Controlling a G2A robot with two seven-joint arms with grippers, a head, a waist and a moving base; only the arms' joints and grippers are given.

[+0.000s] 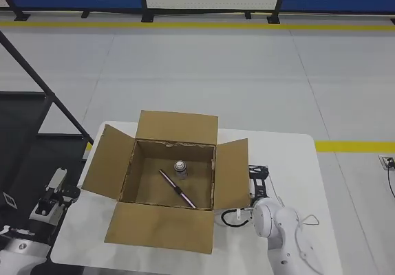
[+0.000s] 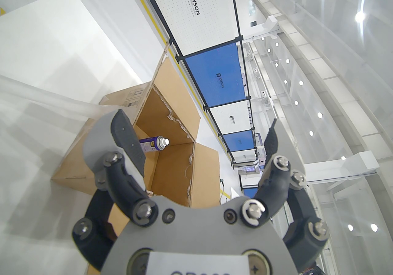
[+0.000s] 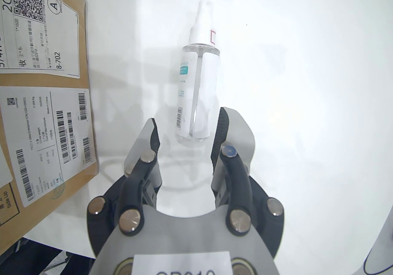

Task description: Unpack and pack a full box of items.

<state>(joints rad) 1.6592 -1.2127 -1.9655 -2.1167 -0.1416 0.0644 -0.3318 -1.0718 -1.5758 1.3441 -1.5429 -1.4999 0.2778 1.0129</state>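
An open cardboard box [image 1: 171, 180] stands in the middle of the white table [image 1: 280, 152]. Inside it a small spray can [image 1: 180, 168] stands upright beside a thin dark stick [image 1: 177, 189]. The can [image 2: 152, 144] also appears inside the box [image 2: 172, 110] in the left wrist view. A clear spray bottle [image 3: 196, 88] with a white nozzle lies flat on the table, right of the box. My right gripper [image 3: 188, 131] is open just above it, its fingers on either side of the bottle's base. My left gripper [image 2: 196, 131] is open and empty, off the table's left side.
The box's four flaps are folded outward; the box's right side wall, covered in shipping labels, is close beside the right gripper. A black frame [image 1: 18, 75] stands left of the table. Bare tabletop lies right of the bottle.
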